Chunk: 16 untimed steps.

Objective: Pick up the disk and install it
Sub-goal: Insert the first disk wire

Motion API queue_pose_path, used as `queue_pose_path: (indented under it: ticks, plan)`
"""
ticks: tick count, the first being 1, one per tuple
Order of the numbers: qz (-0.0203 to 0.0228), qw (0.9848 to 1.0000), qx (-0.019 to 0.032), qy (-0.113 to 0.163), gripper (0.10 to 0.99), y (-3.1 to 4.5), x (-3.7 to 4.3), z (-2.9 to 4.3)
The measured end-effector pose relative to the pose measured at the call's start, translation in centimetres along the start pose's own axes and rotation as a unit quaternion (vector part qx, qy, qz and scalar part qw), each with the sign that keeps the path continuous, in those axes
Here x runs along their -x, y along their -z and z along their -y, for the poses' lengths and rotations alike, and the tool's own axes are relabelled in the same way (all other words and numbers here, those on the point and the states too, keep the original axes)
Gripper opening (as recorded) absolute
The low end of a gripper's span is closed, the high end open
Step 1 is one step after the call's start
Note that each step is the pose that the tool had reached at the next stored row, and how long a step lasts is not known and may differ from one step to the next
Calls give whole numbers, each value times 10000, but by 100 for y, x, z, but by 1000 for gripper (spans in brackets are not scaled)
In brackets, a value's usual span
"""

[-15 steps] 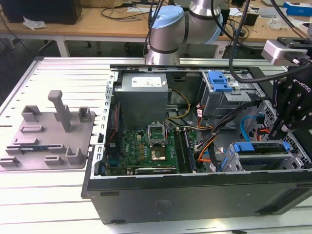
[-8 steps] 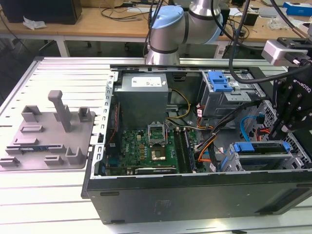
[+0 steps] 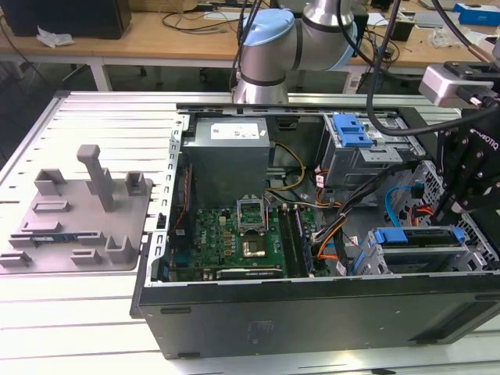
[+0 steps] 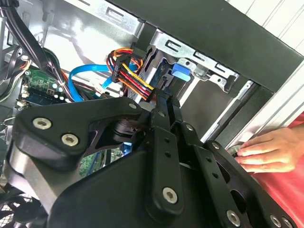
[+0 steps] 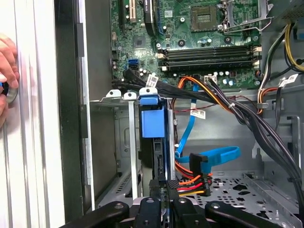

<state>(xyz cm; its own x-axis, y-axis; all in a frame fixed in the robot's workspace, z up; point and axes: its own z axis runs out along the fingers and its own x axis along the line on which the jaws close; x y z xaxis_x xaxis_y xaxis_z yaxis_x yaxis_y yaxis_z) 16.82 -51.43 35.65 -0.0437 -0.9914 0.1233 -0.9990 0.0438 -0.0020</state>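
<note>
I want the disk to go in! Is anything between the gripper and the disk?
Nothing visible. In the first wrist view the gripper is right at the end of the disk, which already stands in the grey cage slot. A bundle of coloured wires lies close beside the gripper, not between them.

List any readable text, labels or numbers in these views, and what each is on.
No text can be quoted with confidence.
White label on the power supply: print too small to read.
White lettering on the black housing at the arm's wrist: partly cut off, not readable.
White cable tags: print too small to read.
Markings on the motherboard: too small to read.
</note>
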Motion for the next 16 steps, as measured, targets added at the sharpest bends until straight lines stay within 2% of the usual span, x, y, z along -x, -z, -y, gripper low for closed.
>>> queue_pose_path:
  ticks: [16]
  plan:
    - [0,10000,-5,19,165,-24,3,-5]
